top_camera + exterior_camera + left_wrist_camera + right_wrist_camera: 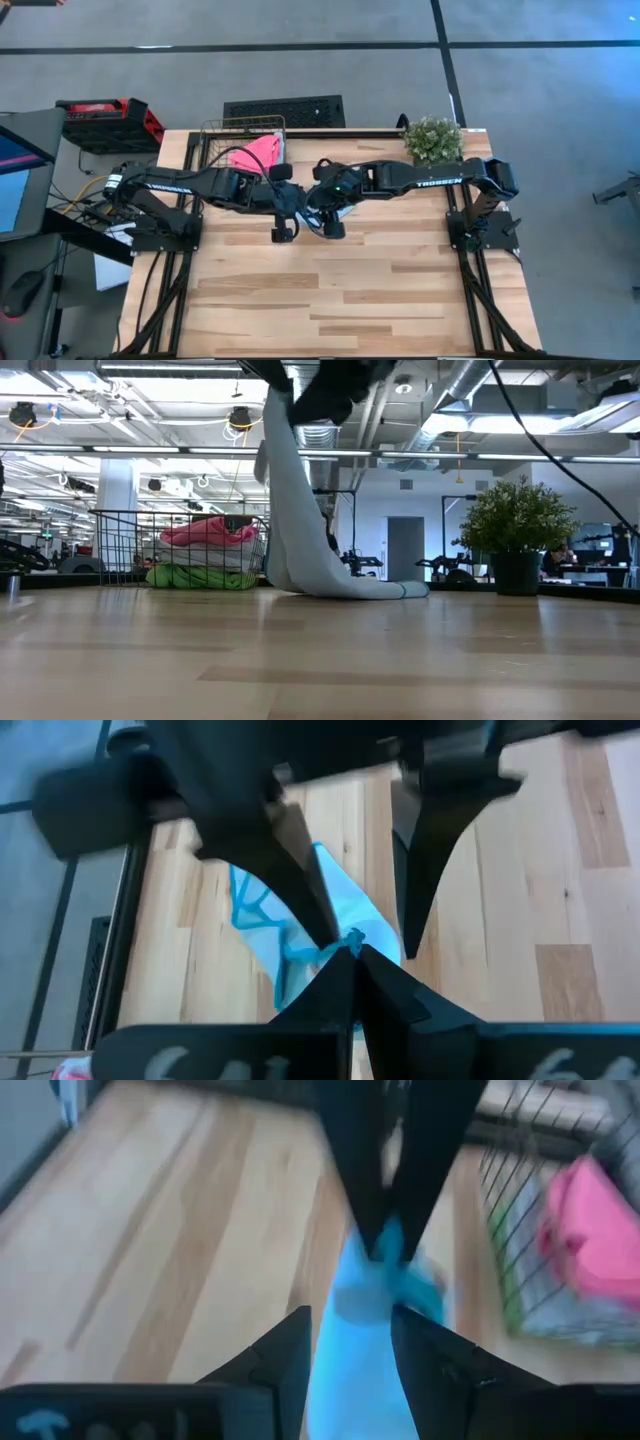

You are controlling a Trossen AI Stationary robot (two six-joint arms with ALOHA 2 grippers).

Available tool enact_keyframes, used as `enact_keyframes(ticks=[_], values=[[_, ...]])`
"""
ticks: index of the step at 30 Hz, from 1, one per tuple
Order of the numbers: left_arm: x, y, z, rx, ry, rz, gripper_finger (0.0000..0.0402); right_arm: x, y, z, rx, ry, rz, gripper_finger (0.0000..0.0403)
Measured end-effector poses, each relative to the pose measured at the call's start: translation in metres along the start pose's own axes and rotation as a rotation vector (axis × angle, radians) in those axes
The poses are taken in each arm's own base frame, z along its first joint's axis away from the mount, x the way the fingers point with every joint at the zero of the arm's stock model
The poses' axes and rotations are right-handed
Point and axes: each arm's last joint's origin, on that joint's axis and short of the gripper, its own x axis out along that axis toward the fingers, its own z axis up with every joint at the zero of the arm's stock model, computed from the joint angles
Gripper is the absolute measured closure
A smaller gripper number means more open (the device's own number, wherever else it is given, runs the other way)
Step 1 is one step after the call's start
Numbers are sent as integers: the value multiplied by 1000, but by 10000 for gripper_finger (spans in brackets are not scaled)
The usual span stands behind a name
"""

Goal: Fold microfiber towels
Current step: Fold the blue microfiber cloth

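The left tool (345, 952) is clenched on the blue towel's (300, 530) top edge, hanging it with its tail on the desk (350, 290). The right tool (350, 1330) appears open around it. Best clamp the 2nd corner before spreading.

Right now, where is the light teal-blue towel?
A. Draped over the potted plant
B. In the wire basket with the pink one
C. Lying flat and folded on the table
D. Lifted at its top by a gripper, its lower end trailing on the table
D: in the low view the teal-blue towel hangs down from above with its lower end resting on the table, and the left gripper is shut on its edge.
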Motion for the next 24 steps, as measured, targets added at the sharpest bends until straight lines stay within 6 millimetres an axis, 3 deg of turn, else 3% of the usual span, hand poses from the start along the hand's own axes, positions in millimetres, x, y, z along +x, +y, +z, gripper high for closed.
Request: enact_keyframes(ticks=[7, 11, 18, 24], values=[[0, 0, -3, -15, 27, -5, 401, -27, 1, 11, -6, -58, -15, 239], [-1, 0, -2, -16, 23, -6, 401, -30, -4, 10, 2, -62, -30, 239], [-1, 0, 2, -28, -17, -6, 401, -1, -8, 5, -12, -48, -29, 239], [-20, 3, 9, -23, -35, -13, 401, 1, -7, 2, -18, -28, -24, 239]])
